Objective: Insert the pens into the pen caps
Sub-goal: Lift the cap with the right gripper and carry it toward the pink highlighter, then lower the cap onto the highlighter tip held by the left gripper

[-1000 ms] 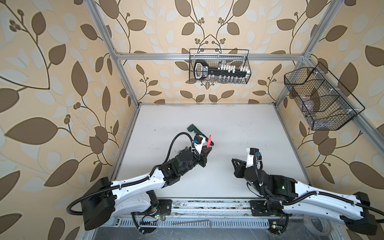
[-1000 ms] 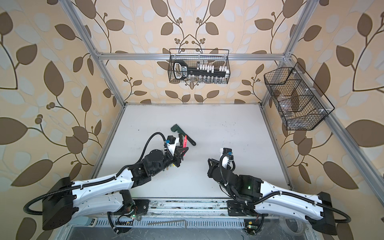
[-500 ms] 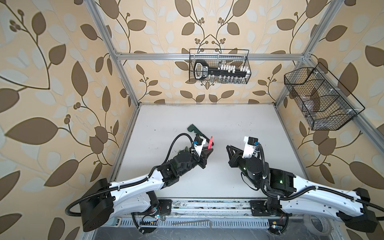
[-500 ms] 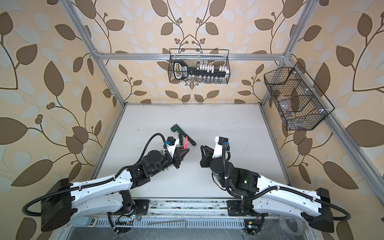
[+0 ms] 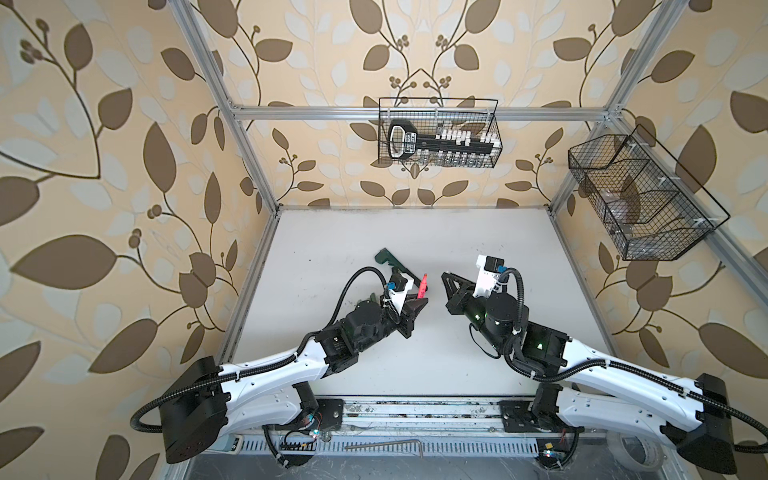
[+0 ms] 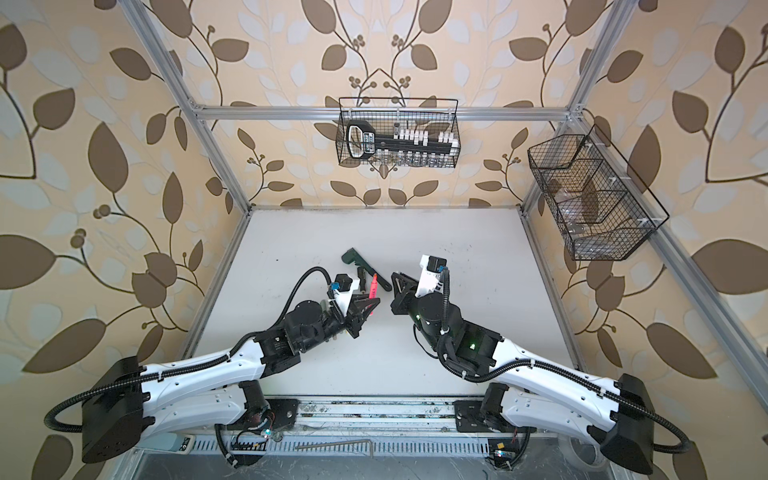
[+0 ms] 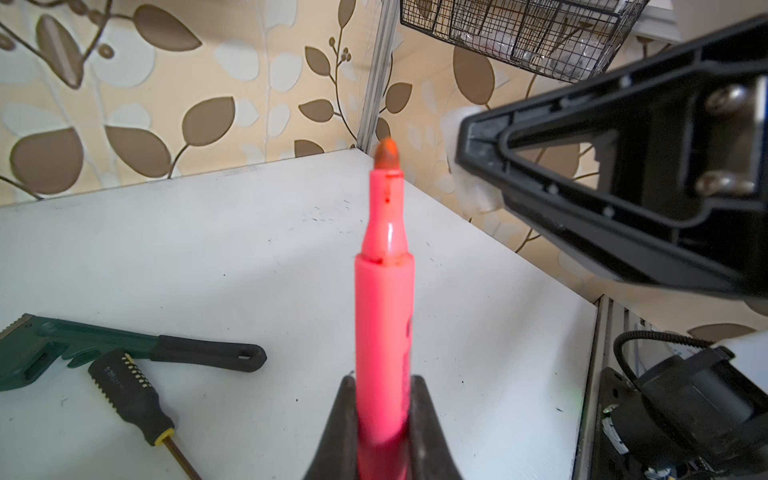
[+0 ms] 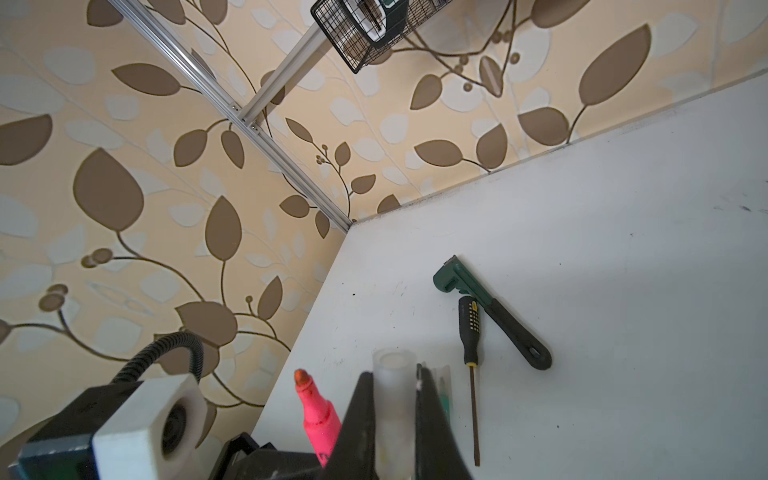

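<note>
Above the middle of the white counter [image 5: 478,249], left fingers [image 7: 340,428] pinch the neon pink pen [image 7: 384,316], tip bare. Right fingers [image 8: 357,419] pinch a pale translucent cap [image 8: 394,399] just right of it, not touching. This pairing looks unfinished; other pens' progress cannot be told.

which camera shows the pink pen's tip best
The left wrist view: the pink pen fills the picture's centre, large and unblocked, from the left gripper to its orange-brown tip. The right wrist view shows only its upper part, smaller. Both top views show just a small pink sliver.
</note>
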{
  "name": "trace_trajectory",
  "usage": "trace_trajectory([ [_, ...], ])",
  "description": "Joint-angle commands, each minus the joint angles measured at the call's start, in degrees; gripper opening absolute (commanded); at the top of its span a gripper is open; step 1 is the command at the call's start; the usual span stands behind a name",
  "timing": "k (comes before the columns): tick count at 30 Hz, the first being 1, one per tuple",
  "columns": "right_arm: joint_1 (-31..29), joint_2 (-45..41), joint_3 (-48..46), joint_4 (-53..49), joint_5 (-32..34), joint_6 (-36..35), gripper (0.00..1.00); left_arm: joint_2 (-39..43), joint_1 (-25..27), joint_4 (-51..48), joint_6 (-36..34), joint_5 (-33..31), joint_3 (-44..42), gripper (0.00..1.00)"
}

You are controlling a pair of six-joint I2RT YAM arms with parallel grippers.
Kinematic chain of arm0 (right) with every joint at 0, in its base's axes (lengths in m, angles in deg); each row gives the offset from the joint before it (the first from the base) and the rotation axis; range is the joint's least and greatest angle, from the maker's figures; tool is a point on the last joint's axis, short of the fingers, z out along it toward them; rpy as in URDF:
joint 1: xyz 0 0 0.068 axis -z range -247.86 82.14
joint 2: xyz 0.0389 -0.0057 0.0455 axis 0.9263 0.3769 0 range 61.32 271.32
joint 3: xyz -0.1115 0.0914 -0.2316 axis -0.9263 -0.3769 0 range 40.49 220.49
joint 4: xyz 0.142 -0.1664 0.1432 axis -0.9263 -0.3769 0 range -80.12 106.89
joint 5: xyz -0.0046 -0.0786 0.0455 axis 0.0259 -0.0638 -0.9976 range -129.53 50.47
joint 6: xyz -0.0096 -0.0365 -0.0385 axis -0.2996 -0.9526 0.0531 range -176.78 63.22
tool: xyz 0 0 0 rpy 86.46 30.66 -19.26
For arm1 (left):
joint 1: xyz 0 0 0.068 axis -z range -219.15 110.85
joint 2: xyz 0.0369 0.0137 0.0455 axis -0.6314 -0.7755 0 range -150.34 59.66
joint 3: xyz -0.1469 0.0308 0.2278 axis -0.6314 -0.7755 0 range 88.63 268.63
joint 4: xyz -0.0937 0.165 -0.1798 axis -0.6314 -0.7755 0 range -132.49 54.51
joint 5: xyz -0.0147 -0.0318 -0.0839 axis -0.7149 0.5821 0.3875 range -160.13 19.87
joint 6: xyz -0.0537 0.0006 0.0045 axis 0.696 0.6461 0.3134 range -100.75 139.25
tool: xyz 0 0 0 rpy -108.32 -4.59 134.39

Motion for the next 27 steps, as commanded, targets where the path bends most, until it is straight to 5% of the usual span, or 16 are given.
trace_trajectory([
  [1, 1.3, 1.5, 1.9, 5.1, -4.1, -2.6, 0.00, 1.1, 0.7, 3.0, -1.4, 1.2, 0.1, 0.00],
  [14, 2.5, 5.5, 0.3, 13.4, -9.7, -3.6, 0.00, 0.7, 1.0, 3.0, -1.5, 1.6, 0.3, 0.00],
  [27, 1.3, 5.4, 2.2, 14.0, -8.6, -6.3, 0.00, 0.8, 1.1, 2.7, -1.6, 1.7, 0.5, 0.00],
])
